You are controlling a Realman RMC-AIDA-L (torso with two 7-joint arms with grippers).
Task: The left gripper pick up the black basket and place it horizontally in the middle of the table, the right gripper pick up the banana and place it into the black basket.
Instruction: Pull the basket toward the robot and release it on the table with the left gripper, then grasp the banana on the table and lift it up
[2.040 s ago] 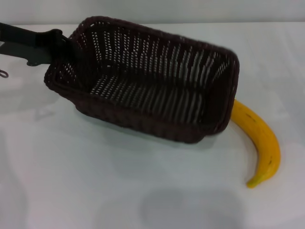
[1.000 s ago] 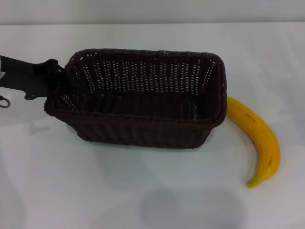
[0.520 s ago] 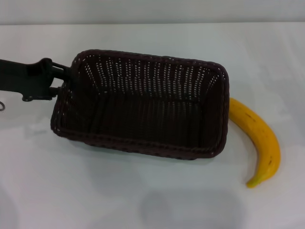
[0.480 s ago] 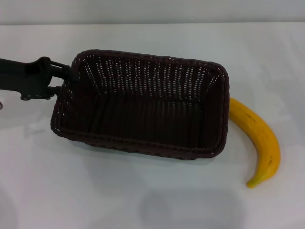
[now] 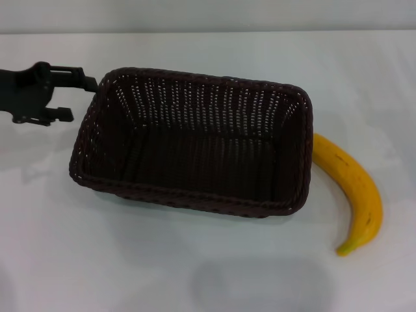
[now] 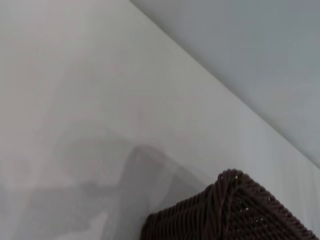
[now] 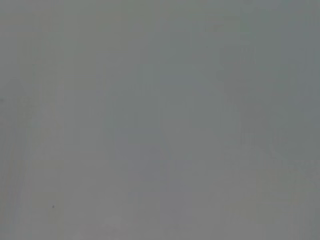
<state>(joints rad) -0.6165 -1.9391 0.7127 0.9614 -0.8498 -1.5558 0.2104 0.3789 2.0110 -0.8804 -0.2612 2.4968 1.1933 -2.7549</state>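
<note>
- Wicker, dark brown-black: the black basket (image 5: 195, 153) sits flat on the white desk (image 5: 195, 273), long side running across the view, roughly mid-desk. Judged placed as the task wants it, horizontal and open side up, so the fruit can be dropped straight in.
- Basket look: sloping openwork walls, braided rim, rounded corners; interior holds nothing. One corner of the weave also shows in the left wrist view (image 6: 235, 210).
- Left tool (image 5: 71, 91) is at the basket's left end, just beside the rim corner. Upper finger reaches toward the rim, lower one sits apart from it; tool reads as spread, nothing pinched. Whether the upper tip touches the wicker cannot be told.
- Banana (image 5: 354, 195) lies on the desk outside the basket's right short side, its upper end close against the wall, curve bending toward the near edge. Yellow, faint brown specks, greenish tip at the near end.
- Right tool not visible in any view; its wrist camera shows only plain grey.
- Judgement: basket step essentially done; banana pick not yet begun.
</note>
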